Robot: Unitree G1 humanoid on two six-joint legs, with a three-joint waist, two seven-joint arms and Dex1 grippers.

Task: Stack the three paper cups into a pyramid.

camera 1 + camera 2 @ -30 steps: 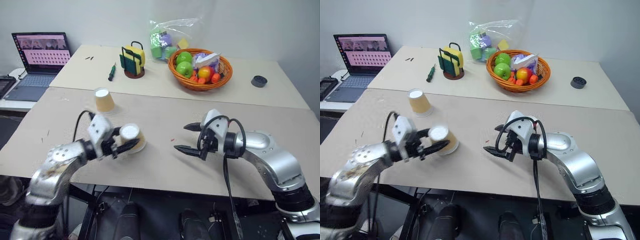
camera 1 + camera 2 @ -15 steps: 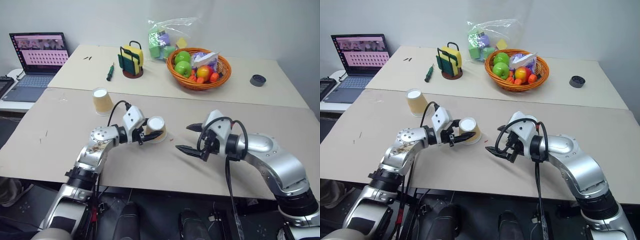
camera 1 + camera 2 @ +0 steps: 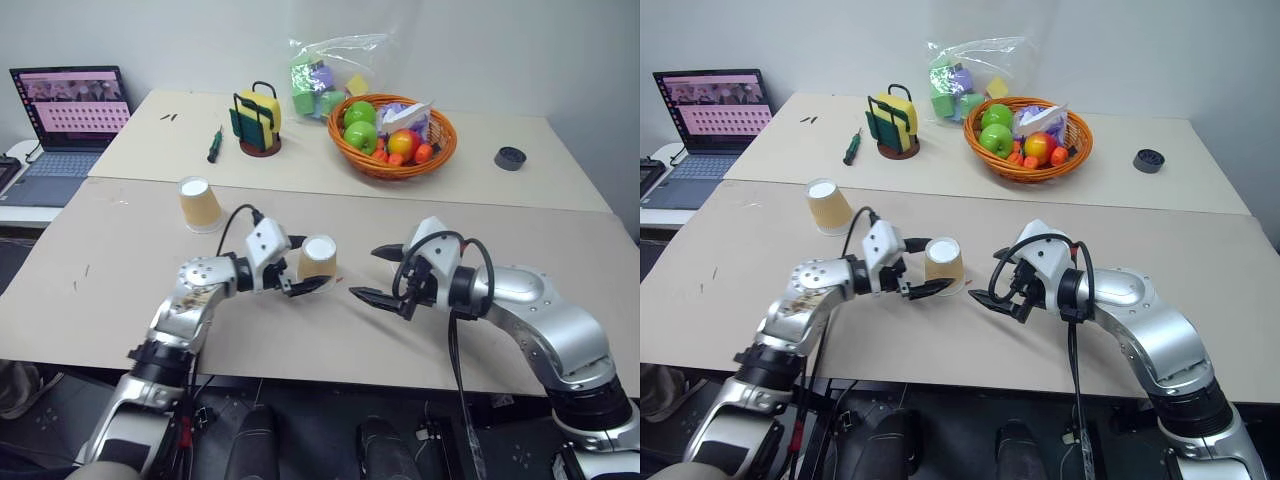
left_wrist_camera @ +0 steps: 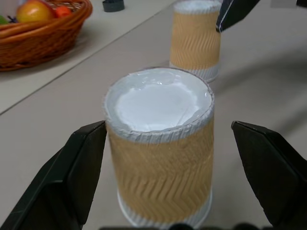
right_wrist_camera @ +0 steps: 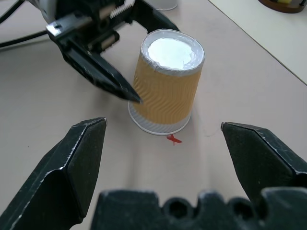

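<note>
While our left fingers (image 4: 81, 163) stand apart on both sides of the near cup (image 3: 318, 258), they do not press it: in the left wrist view there is a gap between the black finger on the right and the cup wall, so we judge that this cup stands free on the worktop (image 3: 120, 290), upside down with its white base on top. Our right fingers (image 5: 86, 153) are also wide apart and hold nothing; the same cup stands between them and a little ahead, near a small red mark on the worktop.

From the fingers outward, the left gripper (image 3: 300, 277) points nearly level toward the middle of the worktop, with its forearm bent in from the left edge. The right gripper (image 3: 372, 274) points toward the cup from the other side, slightly downward, and its silver arm reaches back to the right.

As for the task, we see two cups in the head views: the near one, and a far cup (image 3: 198, 203) well apart from it, also upside down. We cannot find the third cup in the head views. No two cups stand side by side yet and nothing is on top, so the pyramid is, in our judgement, barely begun.
</note>
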